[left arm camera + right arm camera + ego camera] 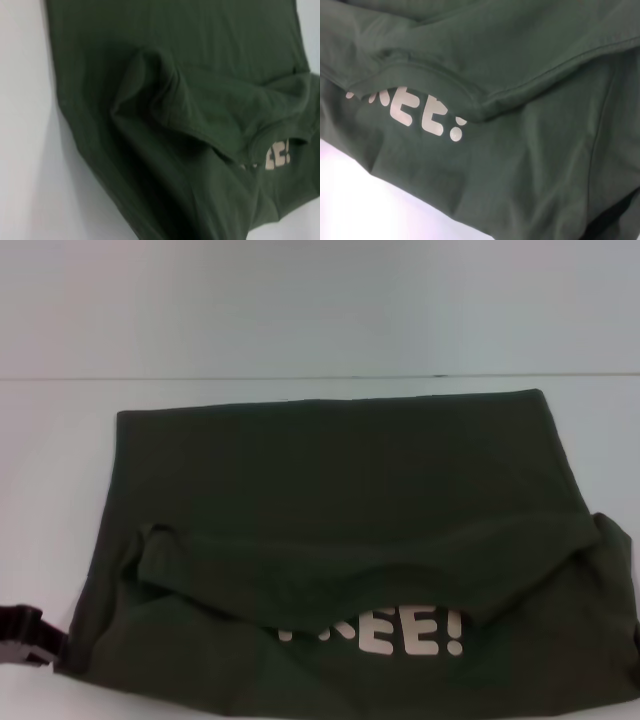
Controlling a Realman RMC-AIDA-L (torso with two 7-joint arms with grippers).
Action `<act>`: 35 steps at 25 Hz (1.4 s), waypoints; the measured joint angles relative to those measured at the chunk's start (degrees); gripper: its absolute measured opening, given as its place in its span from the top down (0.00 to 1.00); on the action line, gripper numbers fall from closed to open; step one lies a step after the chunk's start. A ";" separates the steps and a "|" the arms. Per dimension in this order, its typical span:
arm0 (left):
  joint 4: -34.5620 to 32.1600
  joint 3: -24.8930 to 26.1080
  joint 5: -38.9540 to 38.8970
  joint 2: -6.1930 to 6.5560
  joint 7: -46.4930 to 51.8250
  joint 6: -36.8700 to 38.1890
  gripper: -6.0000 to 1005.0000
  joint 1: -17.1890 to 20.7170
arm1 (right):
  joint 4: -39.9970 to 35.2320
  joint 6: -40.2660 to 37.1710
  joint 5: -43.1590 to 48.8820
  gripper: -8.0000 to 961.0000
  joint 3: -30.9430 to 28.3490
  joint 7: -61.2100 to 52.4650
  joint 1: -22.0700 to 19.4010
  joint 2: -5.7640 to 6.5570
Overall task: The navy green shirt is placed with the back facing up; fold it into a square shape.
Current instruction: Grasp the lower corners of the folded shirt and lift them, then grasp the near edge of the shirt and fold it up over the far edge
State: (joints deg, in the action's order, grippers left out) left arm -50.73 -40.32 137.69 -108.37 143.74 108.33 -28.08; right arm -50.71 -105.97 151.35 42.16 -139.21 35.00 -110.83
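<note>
Dark olive fabric fills most of the white table: the navy green shirt is spread across the centre of the head view and runs down to the near edge at six o'clock. Its near part is turned up and over, so that a strip of the front is shown, with pale block letters lying at about five o'clock under a loose, curved hem. The fold line is uneven, bunched into a raised ridge at about eight o'clock and sagging toward the middle. The left gripper is seen only as a dark piece at the far left edge, just beside the shirt's near corner; it is pressed together. The right gripper is not seen in any view, though its camera is held close above the lettering and hem. The step in hand is judged to be a fold across the shirt. For it to be done well, both near corners should be taken at the same height, the cloth kept taut between them, and the bunched ridge flattened so that a straight edge is left.
</note>
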 joint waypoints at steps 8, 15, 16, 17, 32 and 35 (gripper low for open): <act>-0.07 0.12 2.54 -0.18 -0.33 1.22 0.99 0.24 | -0.13 -0.81 -0.01 0.99 -1.27 0.24 -0.73 0.73; 0.13 0.56 4.07 -0.35 -0.48 0.94 0.99 0.21 | 0.32 -0.44 0.07 0.99 -1.40 0.24 -0.33 1.00; 0.13 0.62 4.09 -0.35 -0.50 0.93 0.99 0.21 | 0.39 -0.42 0.11 0.99 -1.40 0.24 -0.28 1.01; 0.13 0.68 4.11 -0.35 -0.51 0.92 0.99 0.21 | 0.48 -0.40 0.13 0.99 -1.40 0.24 -0.25 1.02; 5.24 11.59 1.84 0.92 1.08 -10.52 0.99 -9.26 | 4.74 10.62 -13.71 0.99 -13.37 0.48 2.86 3.27; 6.99 11.51 1.83 0.96 2.69 -15.75 0.99 -11.95 | 7.32 18.66 -15.95 0.99 -15.75 0.01 3.34 3.44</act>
State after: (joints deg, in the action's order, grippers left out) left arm -43.74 -28.81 139.53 -107.41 146.43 92.58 -40.03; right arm -43.38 -87.31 135.40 26.41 -139.20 38.34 -107.39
